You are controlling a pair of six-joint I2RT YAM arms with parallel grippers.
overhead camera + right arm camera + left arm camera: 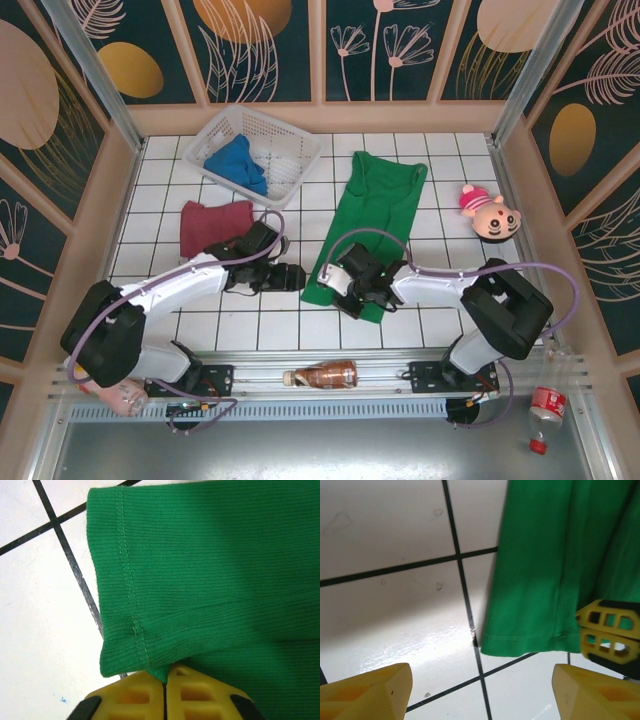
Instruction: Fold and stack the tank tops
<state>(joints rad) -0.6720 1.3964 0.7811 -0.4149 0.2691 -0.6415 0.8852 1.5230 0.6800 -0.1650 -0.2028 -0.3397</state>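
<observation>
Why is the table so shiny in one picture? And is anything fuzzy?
Left wrist view: light bounces off the white table as a bright glare patch, and the green tank top looks slightly fuzzy. Right wrist view: the cloth's ribs and stitches are sharp. Top external view: even light, soft shadows.

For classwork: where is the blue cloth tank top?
Top view, left of centre: blue cloth tank top inside the white plastic lattice basket, beyond the maroon-red top.

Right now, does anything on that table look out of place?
Yes: a brown bottle lies on its side between the arm bases, and a pink plush toy lies near the right wall, neither being laundry.
</observation>
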